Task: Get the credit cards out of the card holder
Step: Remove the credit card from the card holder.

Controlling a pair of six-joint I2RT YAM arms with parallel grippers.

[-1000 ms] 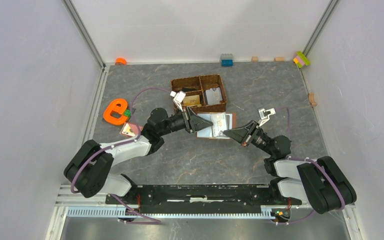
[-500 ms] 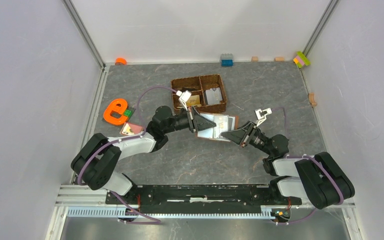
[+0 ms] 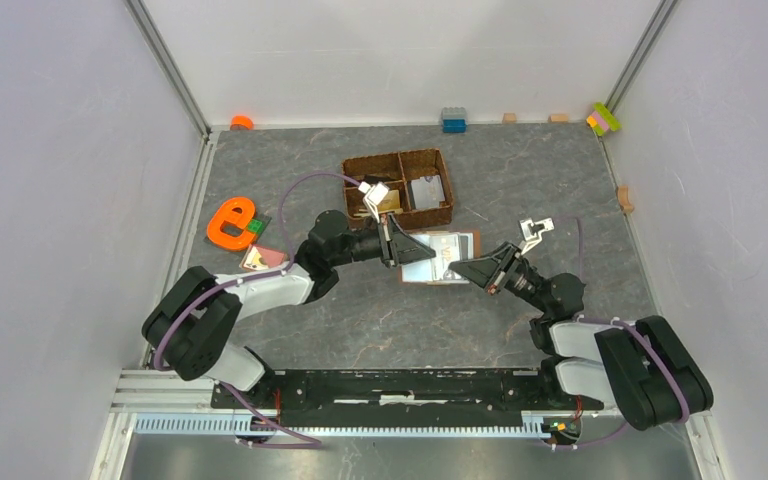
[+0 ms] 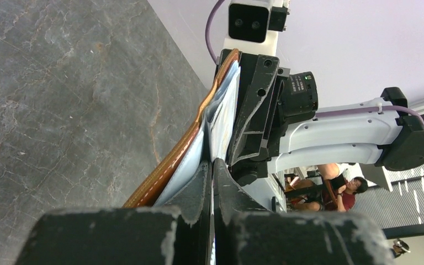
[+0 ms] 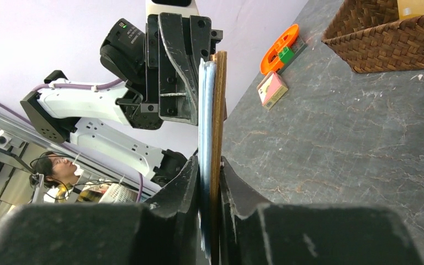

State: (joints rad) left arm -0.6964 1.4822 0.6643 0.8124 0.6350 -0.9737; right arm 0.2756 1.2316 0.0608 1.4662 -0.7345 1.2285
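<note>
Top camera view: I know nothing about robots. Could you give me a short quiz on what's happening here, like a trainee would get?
1. True or false: only the left gripper holds the card holder, while the right gripper hangs free.
2. What lies in the woven basket? A. a gold-tan card B. a banana C. a cup
3. Fill in: seen from above, the orange toy lies to the ___ of the basket.

Key:
1. False. The right gripper clamps the open card holder, while the left one's closed fingertips are at the cards inside.
2. A.
3. Left.
</note>
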